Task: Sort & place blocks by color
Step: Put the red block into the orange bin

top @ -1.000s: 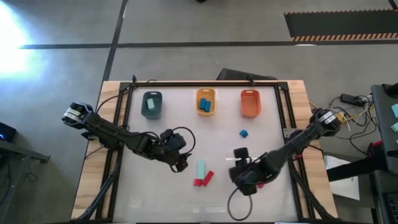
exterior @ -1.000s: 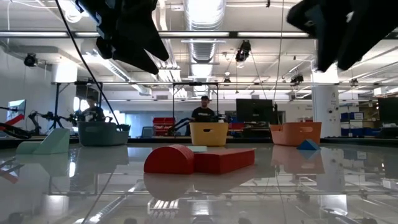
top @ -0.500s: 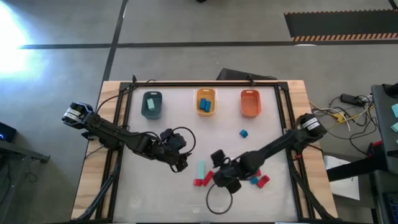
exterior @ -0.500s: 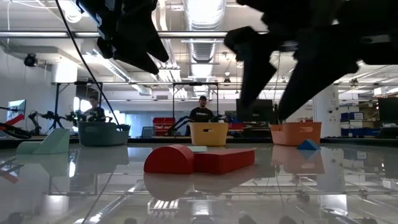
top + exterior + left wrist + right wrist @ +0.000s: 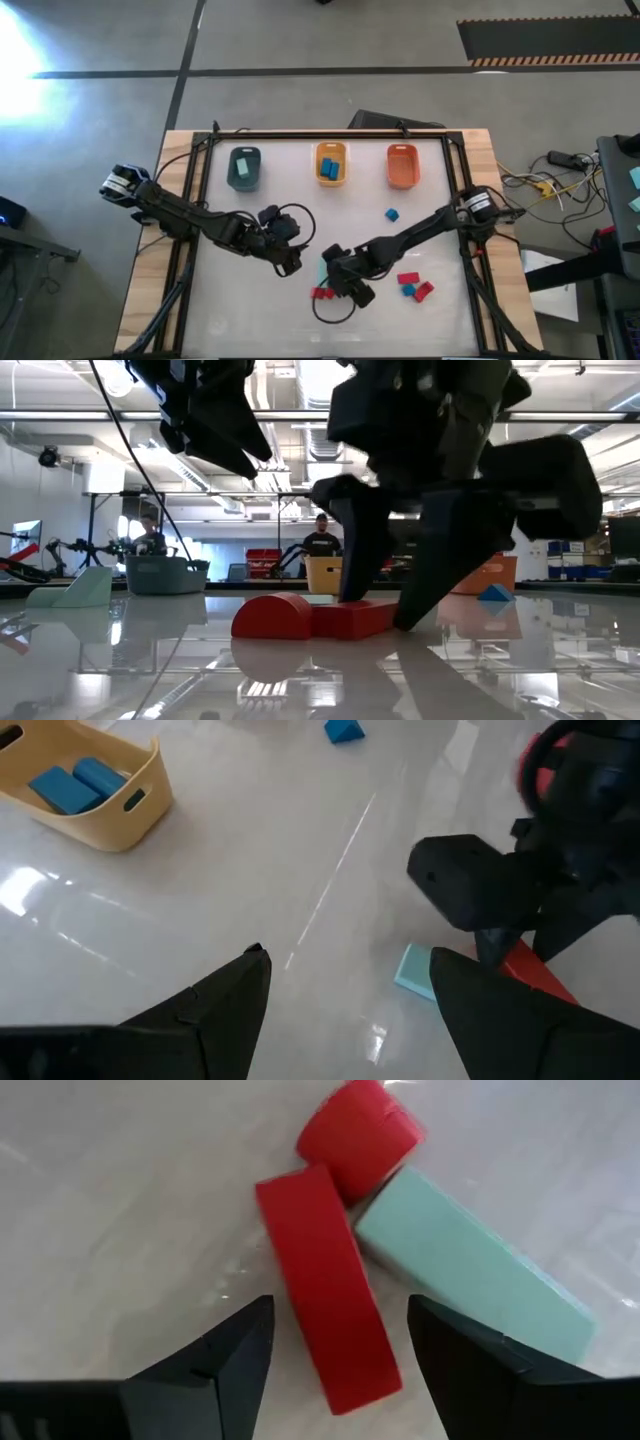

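While the right gripper hangs spread just above the red bar, that bar runs lengthwise between the two dark fingers, so its narrow width faces the jaws and the closing stroke would likely cross it squarely; the bar lies near the table's front, centre-left in the high view, and the right arm is plainly the nearer. At the bar's far end a red half-cylinder block touches it, and a mint-teal bar lies just beside it at an angle, touching the half-cylinder; one finger must likely descend into the narrow wedge between red and mint, the tightest spot, whereas the other side is open tabletop. The left gripper, also spread and empty, hovers left of the cluster. Toward the far edge stand the dark teal tray, the yellow-orange tray holding blue blocks, and the orange-red tray; a loose blue block and a small red-and-blue group lie right.
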